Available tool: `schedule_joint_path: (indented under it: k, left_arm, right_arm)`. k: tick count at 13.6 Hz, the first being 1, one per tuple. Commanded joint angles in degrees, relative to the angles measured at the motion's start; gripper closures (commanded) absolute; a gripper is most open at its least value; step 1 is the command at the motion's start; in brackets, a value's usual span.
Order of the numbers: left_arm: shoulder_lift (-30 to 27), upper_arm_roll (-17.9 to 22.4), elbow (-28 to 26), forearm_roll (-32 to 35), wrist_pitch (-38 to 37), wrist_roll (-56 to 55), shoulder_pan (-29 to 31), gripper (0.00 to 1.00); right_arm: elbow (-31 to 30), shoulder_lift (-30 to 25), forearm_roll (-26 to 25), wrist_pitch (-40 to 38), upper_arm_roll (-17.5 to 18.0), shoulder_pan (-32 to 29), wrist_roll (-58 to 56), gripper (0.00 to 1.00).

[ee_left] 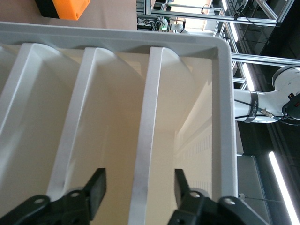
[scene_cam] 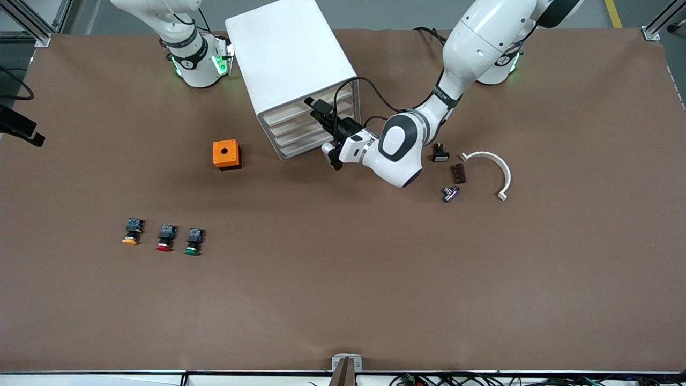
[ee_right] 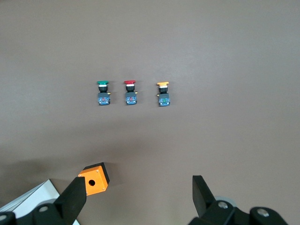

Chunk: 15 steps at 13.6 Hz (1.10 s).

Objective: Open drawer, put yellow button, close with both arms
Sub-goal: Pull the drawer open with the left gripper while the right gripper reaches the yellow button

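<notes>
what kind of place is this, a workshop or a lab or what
Probably a robotics lab or test cell. Two glossy white robot arms stand at a brown-covered table, framed by aluminium struts under strip lights. Laid out like test props are three small push-buttons and a white four-drawer cabinet.

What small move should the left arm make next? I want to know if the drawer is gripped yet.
Probably finish closing the left tool on the drawer front edge: its fingers straddle that edge with gaps showing, and the drawer sits flush in the cabinet. Then pull.
</notes>
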Motion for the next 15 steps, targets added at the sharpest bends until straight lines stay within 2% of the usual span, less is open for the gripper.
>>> schedule_joint_path:
  k: [1, 2, 5, 6, 10, 15]
  left_arm:
    - [-0.5, 0.1, -0.7, -1.6, 1.2, 1.4, -0.5, 0.44]
    - [-0.5, 0.1, -0.7, -1.6, 1.1, 1.4, -0.3, 0.50]
    - [-0.5, 0.1, -0.6, -1.6, 1.1, 1.2, -0.1, 0.86]
    - [-0.6, 0.1, -0.5, -1.7, 1.1, 0.6, -0.1, 0.93]
    - [-0.5, 0.1, 0.0, -1.7, 0.8, 0.1, 0.0, 0.96]
    - [0.8, 0.4, 1.7, -1.3, 0.6, 1.1, 3.4, 0.92]
  right_arm:
    - [0.8, 3.4, -1.0, 0.4, 0.7, -1.5, -0.6, 0.00]
    - [0.7, 5.1, -1.0, 0.4, 0.7, -1.9, -0.6, 0.00]
    - [0.1, 11.3, -1.8, 1.1, 0.7, -3.1, -0.6, 0.00]
    - [-0.9, 12.4, -2.3, 2.7, 0.7, -3.5, -0.7, 0.00]
    - [-7.9, 13.0, -2.8, 10.3, 0.7, -3.6, -0.7, 0.00]
    - [-10.8, 18.6, -3.0, 19.3, 0.7, -5.7, -6.0, 0.00]
